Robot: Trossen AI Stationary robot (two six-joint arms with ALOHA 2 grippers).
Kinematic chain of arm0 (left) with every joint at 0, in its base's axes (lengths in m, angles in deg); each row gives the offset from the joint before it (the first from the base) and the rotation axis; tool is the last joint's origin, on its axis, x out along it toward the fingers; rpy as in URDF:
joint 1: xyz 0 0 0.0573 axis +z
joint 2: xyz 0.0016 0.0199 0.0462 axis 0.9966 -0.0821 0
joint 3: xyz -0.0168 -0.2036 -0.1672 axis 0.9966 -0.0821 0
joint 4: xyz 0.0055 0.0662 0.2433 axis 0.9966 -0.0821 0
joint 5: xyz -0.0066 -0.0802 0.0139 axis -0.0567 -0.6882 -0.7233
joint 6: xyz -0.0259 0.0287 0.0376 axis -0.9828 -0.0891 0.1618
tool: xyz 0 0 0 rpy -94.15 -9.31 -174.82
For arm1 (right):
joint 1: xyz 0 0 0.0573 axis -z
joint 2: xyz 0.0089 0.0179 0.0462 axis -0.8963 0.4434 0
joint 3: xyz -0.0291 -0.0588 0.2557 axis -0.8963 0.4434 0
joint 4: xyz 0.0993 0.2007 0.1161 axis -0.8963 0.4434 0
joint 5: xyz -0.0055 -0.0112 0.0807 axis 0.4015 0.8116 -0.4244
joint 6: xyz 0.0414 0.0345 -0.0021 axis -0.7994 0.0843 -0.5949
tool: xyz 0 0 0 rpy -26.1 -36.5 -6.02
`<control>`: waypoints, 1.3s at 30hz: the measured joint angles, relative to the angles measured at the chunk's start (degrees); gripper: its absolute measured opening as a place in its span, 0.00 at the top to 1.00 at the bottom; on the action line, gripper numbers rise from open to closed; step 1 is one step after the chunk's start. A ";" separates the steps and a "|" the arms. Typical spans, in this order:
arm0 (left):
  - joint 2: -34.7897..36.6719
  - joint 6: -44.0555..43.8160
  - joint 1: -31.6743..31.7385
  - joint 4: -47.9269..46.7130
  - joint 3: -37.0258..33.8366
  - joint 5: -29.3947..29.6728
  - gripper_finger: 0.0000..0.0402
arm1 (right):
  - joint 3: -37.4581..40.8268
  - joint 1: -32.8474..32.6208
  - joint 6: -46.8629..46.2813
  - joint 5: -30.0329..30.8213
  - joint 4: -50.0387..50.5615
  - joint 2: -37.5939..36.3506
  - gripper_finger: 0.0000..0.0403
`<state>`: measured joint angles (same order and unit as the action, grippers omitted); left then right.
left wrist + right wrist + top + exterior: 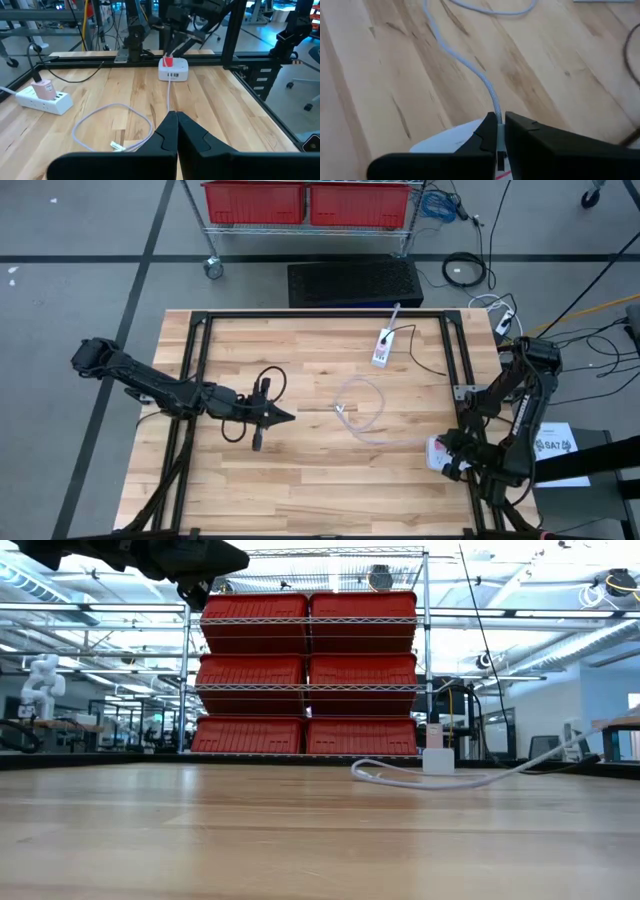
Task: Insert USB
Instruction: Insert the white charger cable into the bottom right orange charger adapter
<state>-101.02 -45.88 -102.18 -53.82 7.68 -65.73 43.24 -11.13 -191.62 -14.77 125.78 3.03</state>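
A white cable (pixel 375 438) lies on the wooden table. One end is held above a white hub with a red adapter (pixel 437 452), and the other curls into a loop ending in a small free plug (pixel 340 408), also seen in the left wrist view (pixel 117 146). My right gripper (pixel 500 125) stands over the hub (pixel 173 70) with its fingers shut around the cable. My left gripper (pixel 285 417) is shut and holds nothing; it hovers left of the loop and shows high up in the low view (pixel 190 565). A white power strip (pixel 383 345) carries a pink adapter (pixel 44 89). My right gripper has the white cable's end (pixel 495 102) in the narrow gap between its two fingers, with the plug above the hub (pixel 452 137), not in it. The fingers come from above, slanting down. The hub rests on the table. The fingers hide the place of contact itself.
A black metal frame (pixel 300 317) runs round the table top. A dark cord (pixel 430 365) trails from the power strip toward the right edge. Behind the table stands a wire rack of red bins (pixel 308 670). The white cable's loop lies on the wood between the two grippers.
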 joint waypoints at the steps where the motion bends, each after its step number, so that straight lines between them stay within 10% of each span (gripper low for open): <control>1: 0.00 0.00 0.00 -0.02 0.00 0.00 1.00 | 0.48 0.00 0.01 0.29 -1.24 0.00 1.00; 14: 0.00 0.17 0.00 -0.31 0.00 0.00 1.00 | 8.00 3.08 -0.36 9.70 -20.21 6.51 0.99; 26: -2.54 -1.31 1.28 -0.43 0.00 0.50 1.00 | 6.63 8.21 4.89 36.34 -25.33 6.43 1.00; 39: -7.85 2.52 4.46 0.74 0.02 0.23 1.00 | -9.68 26.11 26.98 -2.76 -21.06 3.30 0.92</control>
<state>-108.88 -43.36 -97.72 -53.09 7.71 -65.50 33.56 14.98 -164.64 -17.52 104.72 6.33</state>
